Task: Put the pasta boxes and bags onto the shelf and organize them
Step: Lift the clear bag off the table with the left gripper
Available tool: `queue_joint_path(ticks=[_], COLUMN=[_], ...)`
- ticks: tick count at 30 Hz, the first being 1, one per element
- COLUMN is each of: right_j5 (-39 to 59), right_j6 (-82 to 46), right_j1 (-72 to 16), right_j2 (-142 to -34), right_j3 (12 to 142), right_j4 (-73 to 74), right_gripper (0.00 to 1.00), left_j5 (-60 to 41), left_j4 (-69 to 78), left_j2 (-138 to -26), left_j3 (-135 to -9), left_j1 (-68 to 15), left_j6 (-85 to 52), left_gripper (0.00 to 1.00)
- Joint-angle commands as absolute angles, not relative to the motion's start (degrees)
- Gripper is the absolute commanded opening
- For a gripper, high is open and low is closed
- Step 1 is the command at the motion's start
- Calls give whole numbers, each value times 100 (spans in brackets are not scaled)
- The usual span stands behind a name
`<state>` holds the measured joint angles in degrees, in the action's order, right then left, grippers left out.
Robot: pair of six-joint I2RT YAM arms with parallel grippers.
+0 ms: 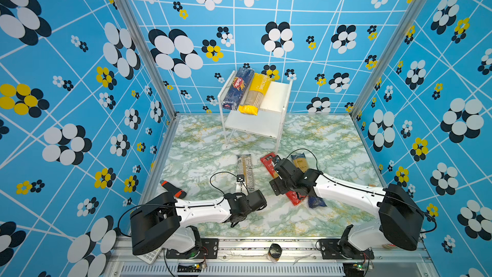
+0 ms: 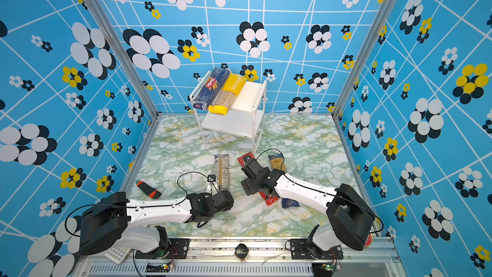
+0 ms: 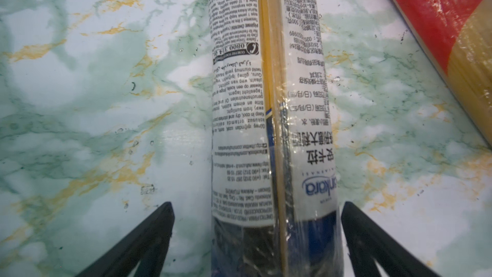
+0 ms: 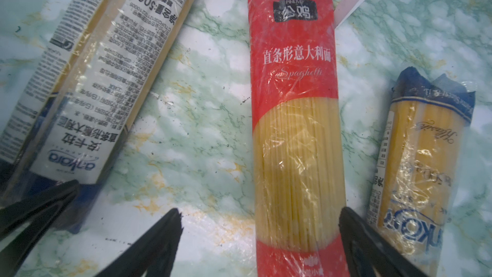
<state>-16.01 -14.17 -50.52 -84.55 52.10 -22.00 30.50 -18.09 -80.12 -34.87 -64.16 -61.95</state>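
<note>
shelf (image 1: 277, 94), top board: blue box (image 1: 238, 89), yellow bag (image 1: 254, 94), side by side. table (image 1: 207, 155): white-label bag (image 3: 271, 129) between spread left gripper (image 3: 257, 203); red bag (image 4: 292, 129) between spread right gripper (image 4: 259, 210); gold-label bag (image 4: 420, 155) just beside.

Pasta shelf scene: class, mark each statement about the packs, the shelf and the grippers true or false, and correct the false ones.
1. The Barilla box lies on the top board of the shelf. True.
2. The yellow bag lies on the lower board. False: it lies on the top board, beside the box.
3. The left gripper is shut on the white-labelled bag. False: its jaws stand open, one on either side of that bag.
4. The right gripper is open, straddling the red-ended bag. True.
</note>
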Motion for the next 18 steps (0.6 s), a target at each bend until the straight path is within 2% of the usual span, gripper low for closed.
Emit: queue_joint_path(ticks=[1,18], right_j5=[-1617,-1653], right_j6=[-1485,-1519], right_j1=[-5018,-5005], right_j2=[-8376,-8358], right_j3=[5152,5079], right_j4=[-2169,-2109], right_gripper=[95,95], left_j5=[3193,2979], left_j4=[-1775,-1740], left_j2=[-8120,-8902], left_j3=[-3439,-3808], left_j1=[-6451,-6462], left_j6=[-6288,-6249], left_gripper=[99,99])
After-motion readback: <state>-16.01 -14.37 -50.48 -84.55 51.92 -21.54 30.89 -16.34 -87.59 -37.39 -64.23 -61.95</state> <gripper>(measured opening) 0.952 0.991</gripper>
